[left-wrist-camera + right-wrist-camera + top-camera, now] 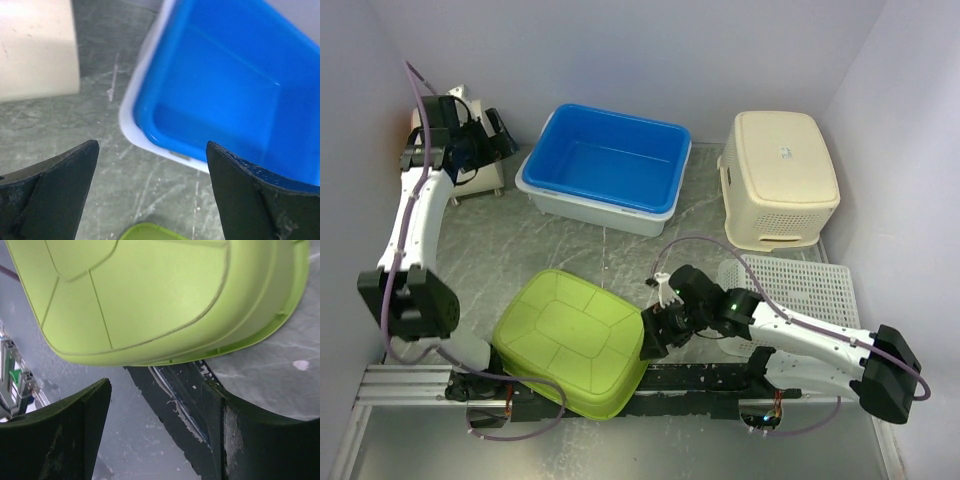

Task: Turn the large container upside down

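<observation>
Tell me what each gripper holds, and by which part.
Nothing. Both stand open: the left gripper near the blue tub, the right gripper beside the overturned green container.

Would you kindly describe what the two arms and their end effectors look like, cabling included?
The left arm and right arm have white links with black joint housings, each trailed by a purplish cable. The left end effector and right end effector have broad, black, scuffed fingers.

The lime-green container (150, 295) runs off the right wrist view's top edge. The left wrist view cuts the blue tub (225, 90) at top and right, and a blurred cream object (35, 45), unidentifiable, at left. From above, the right arm (800, 335) hides part of the white perforated tray (800, 285)
</observation>
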